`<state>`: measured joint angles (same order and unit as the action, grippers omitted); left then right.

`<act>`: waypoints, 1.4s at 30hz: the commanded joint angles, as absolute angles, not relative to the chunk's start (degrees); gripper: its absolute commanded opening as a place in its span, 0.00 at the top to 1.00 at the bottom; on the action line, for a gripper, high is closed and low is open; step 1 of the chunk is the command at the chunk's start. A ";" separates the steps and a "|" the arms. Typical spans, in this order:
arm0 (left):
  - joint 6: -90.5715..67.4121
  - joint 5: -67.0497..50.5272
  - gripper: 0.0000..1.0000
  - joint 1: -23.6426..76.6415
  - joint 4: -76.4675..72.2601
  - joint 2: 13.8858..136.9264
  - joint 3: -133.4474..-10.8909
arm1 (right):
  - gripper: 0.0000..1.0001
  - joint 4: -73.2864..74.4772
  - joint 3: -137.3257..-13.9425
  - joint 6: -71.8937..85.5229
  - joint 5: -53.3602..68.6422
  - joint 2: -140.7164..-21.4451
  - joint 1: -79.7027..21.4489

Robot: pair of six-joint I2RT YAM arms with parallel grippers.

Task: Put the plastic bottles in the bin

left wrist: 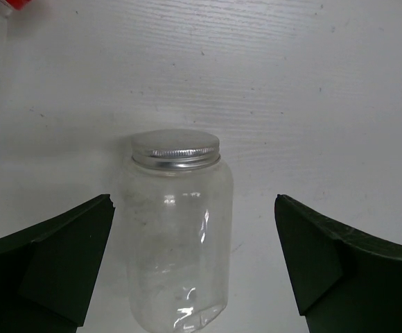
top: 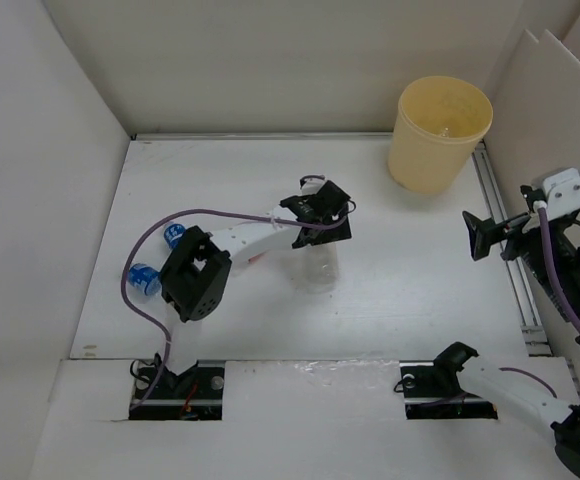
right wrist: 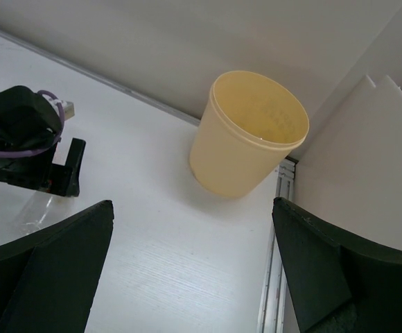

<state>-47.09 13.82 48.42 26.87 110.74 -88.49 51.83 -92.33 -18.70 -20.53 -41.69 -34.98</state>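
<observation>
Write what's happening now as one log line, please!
left gripper: open, straddling short clear bottle | right gripper: open, empty, facing bin | grip: not yet made

Glossy clear plastic bottle (left wrist: 177, 243), dull metal lid (left wrist: 175, 148), smooth matt plastic bin (right wrist: 246, 139).

short clear bottle (left wrist: 177, 236) with a silver cap, mid-scene. a blue-labelled bottle (top: 174, 236) and a second blue-labelled bottle (top: 143, 279) lie left. pale yellow bin (top: 425, 160) upright, far right.
</observation>
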 commanded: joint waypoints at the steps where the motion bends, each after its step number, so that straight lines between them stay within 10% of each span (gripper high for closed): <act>1: -48.95 14.06 0.00 48.69 28.56 113.55 -90.97 | 0.00 52.12 -92.20 -18.81 -20.39 -40.88 -35.51; 9: -50.27 14.85 0.00 48.69 28.65 120.05 -90.79 | 0.00 51.60 -90.01 -18.19 -20.39 -38.85 -35.51; 15: -50.89 14.33 0.67 48.69 28.13 121.04 -89.48 | 0.00 51.06 -87.64 -17.67 -19.25 -37.79 -35.51; 21: -50.28 18.36 1.00 49.91 32.69 112.43 -92.36 | 0.00 44.13 -78.60 -17.67 -11.97 -37.79 -35.51; 29: -43.26 23.91 1.00 50.98 34.64 98.01 -100.72 | 0.00 24.56 -66.29 -13.45 9.63 -38.32 -33.93; 42: -29.98 11.43 1.00 50.98 3.43 74.45 -81.56 | 0.02 -23.28 -47.99 8.78 43.85 -39.10 -24.17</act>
<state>-34.63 17.39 50.92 13.61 75.79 -83.50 -5.48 -48.07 0.91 34.44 -36.49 -24.64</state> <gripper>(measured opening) 0.690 0.989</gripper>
